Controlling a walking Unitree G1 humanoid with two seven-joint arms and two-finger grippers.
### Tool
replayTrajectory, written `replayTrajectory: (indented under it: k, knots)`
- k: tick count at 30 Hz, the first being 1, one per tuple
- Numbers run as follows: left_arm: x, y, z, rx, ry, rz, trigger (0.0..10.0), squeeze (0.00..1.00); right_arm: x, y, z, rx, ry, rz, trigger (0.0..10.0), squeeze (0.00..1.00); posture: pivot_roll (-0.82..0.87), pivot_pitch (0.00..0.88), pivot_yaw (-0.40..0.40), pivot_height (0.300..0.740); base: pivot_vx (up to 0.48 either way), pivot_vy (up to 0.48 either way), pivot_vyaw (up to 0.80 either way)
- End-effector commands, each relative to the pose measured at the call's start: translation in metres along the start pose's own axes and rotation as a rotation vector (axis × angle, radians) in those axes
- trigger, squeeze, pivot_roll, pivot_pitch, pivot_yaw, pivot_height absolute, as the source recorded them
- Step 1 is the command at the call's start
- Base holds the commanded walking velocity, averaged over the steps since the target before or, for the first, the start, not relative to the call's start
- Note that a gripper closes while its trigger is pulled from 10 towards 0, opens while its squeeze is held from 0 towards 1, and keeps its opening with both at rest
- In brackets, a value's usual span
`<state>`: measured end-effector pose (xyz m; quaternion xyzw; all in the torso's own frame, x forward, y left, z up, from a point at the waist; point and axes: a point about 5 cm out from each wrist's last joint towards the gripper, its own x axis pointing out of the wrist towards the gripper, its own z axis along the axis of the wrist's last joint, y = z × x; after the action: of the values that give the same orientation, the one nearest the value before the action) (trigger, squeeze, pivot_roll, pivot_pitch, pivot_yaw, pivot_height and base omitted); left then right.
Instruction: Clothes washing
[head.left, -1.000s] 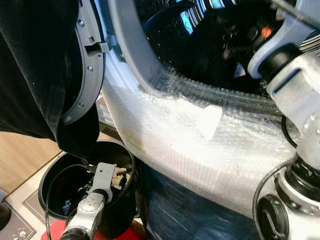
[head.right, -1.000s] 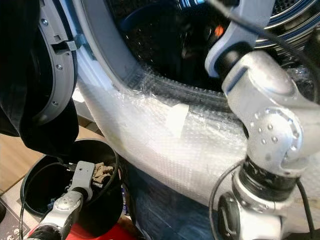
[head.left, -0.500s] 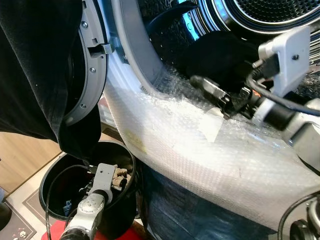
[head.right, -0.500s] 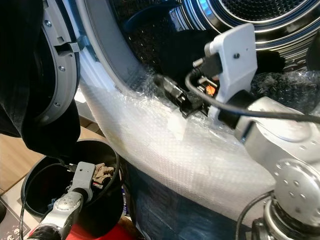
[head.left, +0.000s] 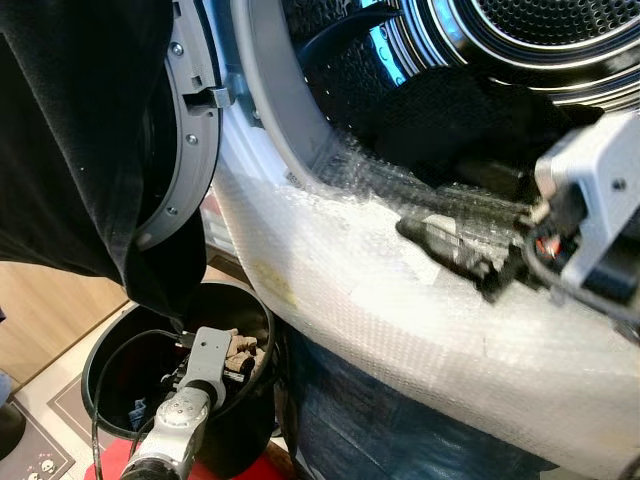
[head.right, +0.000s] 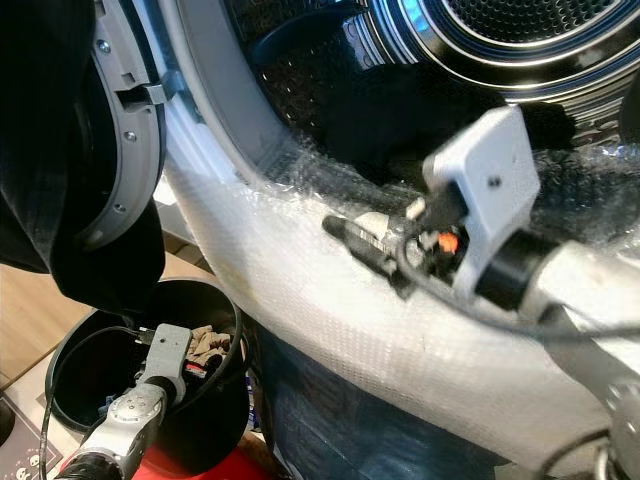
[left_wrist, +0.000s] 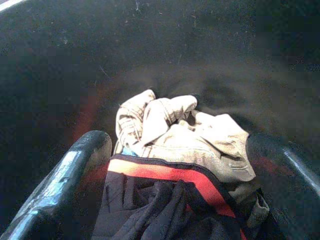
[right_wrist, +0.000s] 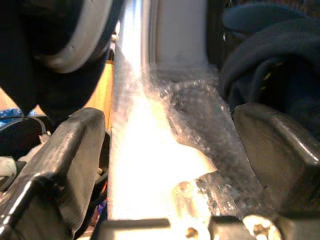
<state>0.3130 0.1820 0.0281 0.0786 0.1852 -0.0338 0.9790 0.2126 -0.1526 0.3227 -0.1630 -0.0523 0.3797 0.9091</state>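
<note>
The washer's drum (head.left: 560, 40) stands open, with dark clothes (head.left: 450, 120) lying at its front. Bubble wrap (head.left: 400, 310) covers the lower door rim. My right gripper (right_wrist: 167, 120) is open and holds nothing; it hovers just outside the drum over the wrap, and its black finger (head.left: 445, 245) points left. Down at the left, my left gripper (left_wrist: 177, 145) is open inside a black bucket (head.left: 110, 340). Its fingers straddle a beige garment (left_wrist: 170, 125) and a black garment with a red stripe (left_wrist: 165, 200).
The round washer door (head.left: 190, 130) is swung open at the left, and a large dark garment (head.left: 70, 130) hangs over it above the bucket. A wooden panel (head.left: 40, 310) and something red (head.left: 110, 462) lie beside and under the bucket.
My right arm has drawn back out of the drum and come down to the right over the bubble-wrapped rim, empty. The left arm stays in the bucket.
</note>
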Motion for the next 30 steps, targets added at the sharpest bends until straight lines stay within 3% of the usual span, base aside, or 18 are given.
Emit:
replayTrajectory:
  k: [1, 6, 8, 11, 12, 15, 20, 21, 22, 23, 27, 28, 30]
  knots:
    - [-0.004, 0.004, -0.011, 0.003, 0.029, 0.018, 10.0, 0.00, -0.004, 0.007, 0.002, -0.001, -0.046, 0.039, 10.0, 0.00, -0.21, 0.075, 0.104, 0.740, 0.000, 0.000, 0.00]
    - [-0.004, 0.011, -0.002, -0.022, -0.032, 0.075, 10.0, 0.00, -0.008, 0.016, -0.001, 0.022, -0.105, 0.119, 10.0, 0.00, -0.21, 0.074, 0.103, 0.740, 0.000, 0.000, 0.00]
    - [-0.004, 0.013, -0.001, -0.023, -0.043, 0.087, 10.0, 0.00, -0.012, 0.025, 0.003, 0.041, -0.202, 0.211, 10.0, 0.00, -0.21, 0.074, 0.103, 0.740, 0.000, 0.000, 0.00]
    - [-0.004, 0.013, -0.001, -0.025, -0.040, 0.088, 10.0, 0.00, -0.018, 0.035, 0.007, 0.138, -0.341, 0.350, 10.0, 0.00, -0.21, 0.075, 0.100, 0.740, 0.000, 0.000, 0.00]
    - [-0.004, 0.012, -0.001, -0.025, -0.040, 0.085, 10.0, 0.00, -0.021, 0.044, 0.005, 0.195, -0.384, 0.451, 10.0, 0.00, -0.21, 0.075, 0.098, 0.740, 0.000, 0.000, 0.00]
    - [-0.003, 0.009, -0.001, -0.032, -0.043, 0.083, 10.0, 0.00, -0.025, 0.058, -0.002, 0.267, -0.397, 0.590, 10.0, 0.00, -0.21, 0.074, 0.096, 0.740, 0.000, 0.000, 0.00]
    - [-0.003, 0.008, -0.001, -0.038, -0.050, 0.083, 10.0, 0.00, -0.028, 0.071, -0.026, 0.354, -0.268, 0.693, 10.0, 0.00, -0.21, 0.071, 0.092, 0.740, 0.000, 0.000, 0.00]
    - [-0.003, 0.008, 0.000, -0.040, -0.059, 0.090, 10.0, 0.00, -0.025, 0.080, -0.054, 0.432, -0.104, 0.708, 10.0, 0.00, -0.20, 0.069, 0.086, 0.740, 0.000, 0.000, 0.00]
    - [-0.003, 0.008, 0.000, -0.040, -0.059, 0.090, 10.0, 0.00, -0.025, 0.080, -0.054, 0.432, -0.104, 0.708, 10.0, 0.00, -0.20, 0.069, 0.086, 0.740, 0.000, 0.000, 0.00]
    - [-0.004, 0.011, 0.001, -0.048, -0.070, 0.107, 10.0, 0.00, -0.023, 0.090, -0.082, 0.494, 0.034, 0.712, 10.0, 0.00, -0.19, 0.066, 0.083, 0.740, 0.000, 0.000, 0.00]
    - [-0.005, 0.016, 0.003, -0.057, -0.089, 0.142, 10.0, 0.00, -0.021, 0.098, -0.132, 0.579, 0.196, 0.650, 10.0, 0.00, -0.18, 0.064, 0.078, 0.740, 0.000, 0.000, 0.00]
    - [-0.005, 0.016, 0.003, -0.057, -0.089, 0.142, 10.0, 0.00, -0.021, 0.098, -0.132, 0.579, 0.196, 0.650, 10.0, 0.00, -0.18, 0.064, 0.078, 0.740, 0.000, 0.000, 0.00]
    - [-0.006, 0.021, 0.003, -0.061, -0.096, 0.163, 10.0, 0.00, -0.021, 0.098, -0.173, 0.657, 0.284, 0.540, 10.0, 0.00, -0.16, 0.064, 0.077, 0.740, 0.000, 0.000, 0.00]
